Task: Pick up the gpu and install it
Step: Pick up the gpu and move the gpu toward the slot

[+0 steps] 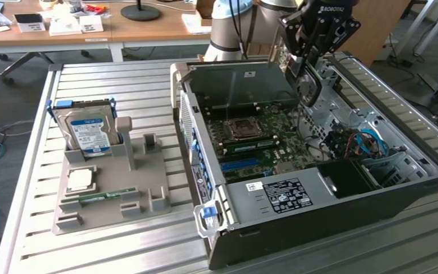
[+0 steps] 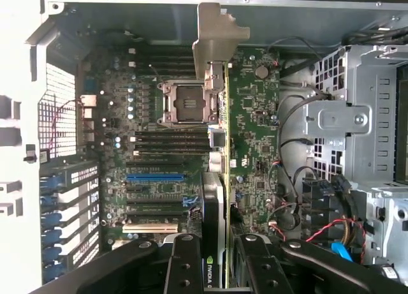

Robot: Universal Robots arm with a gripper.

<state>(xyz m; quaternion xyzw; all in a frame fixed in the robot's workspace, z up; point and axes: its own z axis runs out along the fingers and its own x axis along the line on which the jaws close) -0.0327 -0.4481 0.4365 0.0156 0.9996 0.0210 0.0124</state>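
I have my gripper (image 2: 218, 243) with jaws partly closed, clamping the gpu (image 2: 215, 192), upper right in the exterior view, above the open case (image 1: 341, 228)

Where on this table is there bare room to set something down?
Bare slats of the table lie beyond the hard drive and in front of the grey fixture. The strip between fixture and computer case is narrow; inside the case is crowded.

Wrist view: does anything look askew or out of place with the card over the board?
One thing: the gpu, clamped in the gripper, runs crosswise to the blue slot rather than along it, so it is not lined up for seating. Otherwise nothing looks damaged or loose.
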